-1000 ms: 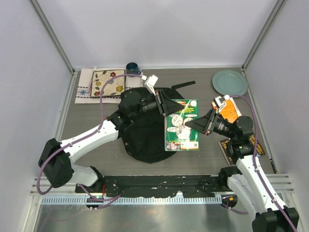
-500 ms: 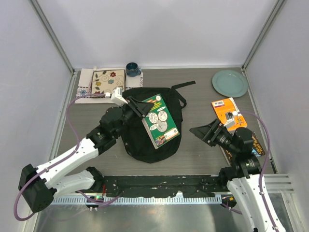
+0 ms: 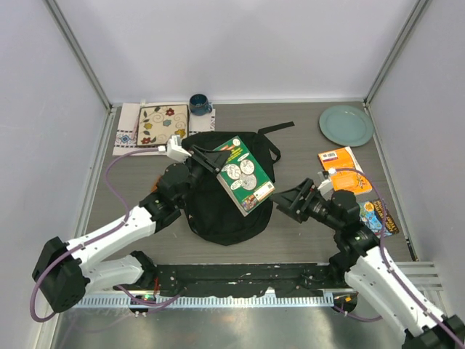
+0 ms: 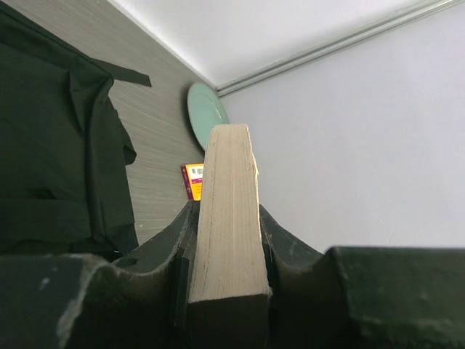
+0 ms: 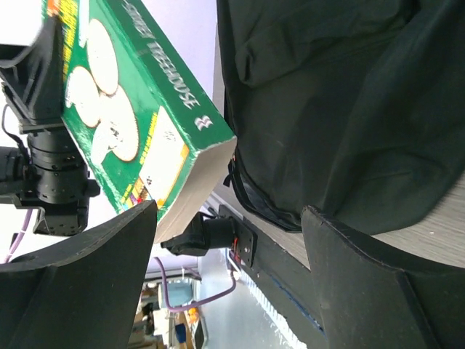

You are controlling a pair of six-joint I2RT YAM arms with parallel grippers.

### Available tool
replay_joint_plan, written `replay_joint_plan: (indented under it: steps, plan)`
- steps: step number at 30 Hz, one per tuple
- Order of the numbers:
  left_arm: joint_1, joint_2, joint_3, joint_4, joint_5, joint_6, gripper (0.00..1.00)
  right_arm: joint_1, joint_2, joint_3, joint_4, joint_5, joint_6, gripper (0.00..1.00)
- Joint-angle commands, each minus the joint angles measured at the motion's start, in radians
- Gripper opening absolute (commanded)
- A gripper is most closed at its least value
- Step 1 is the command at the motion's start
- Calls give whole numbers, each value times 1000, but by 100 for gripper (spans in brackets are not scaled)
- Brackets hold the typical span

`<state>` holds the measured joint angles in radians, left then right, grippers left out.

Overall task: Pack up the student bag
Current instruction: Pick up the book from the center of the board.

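The student bag is a large black backpack lying flat in the middle of the table; it also shows in the left wrist view and the right wrist view. My left gripper is shut on a thick green book and holds it tilted above the bag. The book's page edge is in the middle of the left wrist view, and its green cover shows in the right wrist view. My right gripper is open and empty, just right of the bag and the book.
An orange book and a dark book lie at the right. A green plate sits at the back right. A floral cloth and a dark blue cup are at the back left.
My left gripper kept hold of the green book, lowered it a little and now holds it tilted over the bag. My right gripper let the book go, drew back, then moved left toward the bag.
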<state>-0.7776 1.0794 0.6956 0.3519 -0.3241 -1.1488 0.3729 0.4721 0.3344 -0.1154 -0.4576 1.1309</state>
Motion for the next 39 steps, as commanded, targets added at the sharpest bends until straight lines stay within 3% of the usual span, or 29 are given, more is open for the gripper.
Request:
replay_joint_plan:
  steps: [1,6,13,18,21,22,24,25,26,27,28,31,33,39]
  plan:
    - [0,-6,7,211,-32,-55,0,139,107,-21,276,158,87,86]
    - [0,-3,-4,229,-26,-63,0,293,253,14,450,284,90,87]
    - [0,-9,-48,274,-39,-100,0,369,419,9,721,318,155,87]
    - [0,-19,-80,285,-43,-123,0,405,451,3,793,367,162,84]
    - [0,-39,-102,274,-50,-137,0,408,421,-6,793,405,156,62]
    - [0,-45,-108,271,-56,-134,0,409,393,-17,790,415,153,47]
    - [0,-68,-117,242,-56,-117,0,409,367,-21,774,431,150,25]
    - [0,-78,-117,224,-49,-103,0,409,344,-21,737,436,148,7]
    - [0,-91,-107,166,-44,-86,13,409,330,-21,720,441,145,0]
    - [0,-99,-96,121,-36,-42,27,409,320,-24,689,448,135,0]
    - [0,-105,-61,66,-15,-16,58,411,288,-24,668,453,129,0]
    - [0,-130,17,-147,71,163,91,408,168,-3,472,548,72,0]
    - [0,-139,62,-344,88,289,100,409,85,18,259,626,38,0]
    - [0,-93,146,-612,250,514,100,409,-142,149,-293,979,15,0]
